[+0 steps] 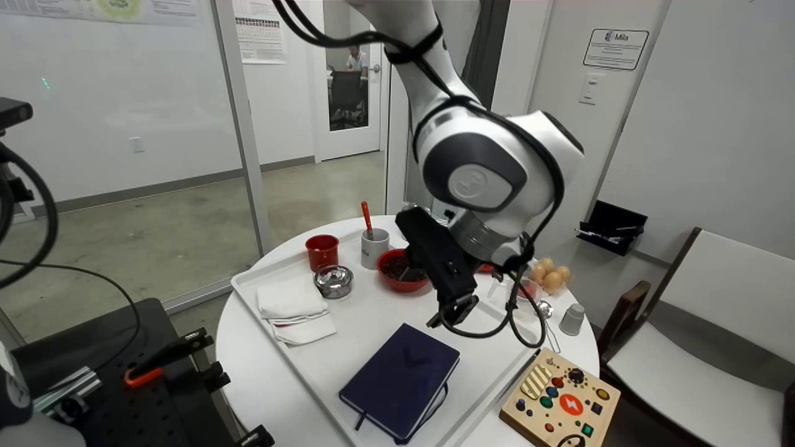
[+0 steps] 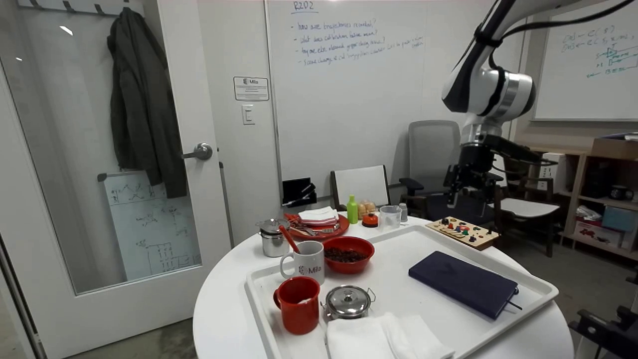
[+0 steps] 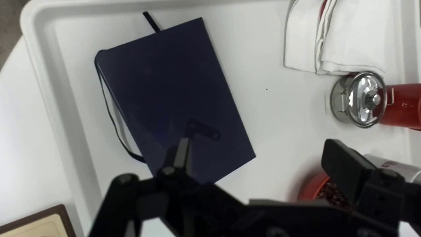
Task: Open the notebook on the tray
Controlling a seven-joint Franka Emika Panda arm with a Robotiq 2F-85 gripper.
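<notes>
Evidently closed, the dark navy notebook [image 1: 400, 382] lies flat on the white tray [image 2: 398, 291], itself set on the round worktop [image 2: 224, 304]. A black ribbon [image 3: 151, 21] projects from one short end; an elastic loop [image 3: 136, 156] hangs slack beside one long edge, clear of the upper cover [image 3: 174, 92], so the binding is probably along the opposite long edge. The tool [image 2: 467, 205] hangs above the worktop, apart from the notebook, its fingers [image 3: 345, 168] spread wide with nothing between them. Expected handling: the cover appears stiff and smooth, the whole of modest weight and hardly fragile, though liable to slide or pivot on the tray if pushed sideways. The place to take hold is the free margin of the upper cover on the elastic side, preferably near a corner, where one fingertip could be worked beneath the cover alone; a pinch across both covers would merely raise the closed book. Caution is advised with the loop, which could snag a finger, and with the wooden board [image 1: 562, 400] on the same side, just outside the tray, which may restrict a low approach.
</notes>
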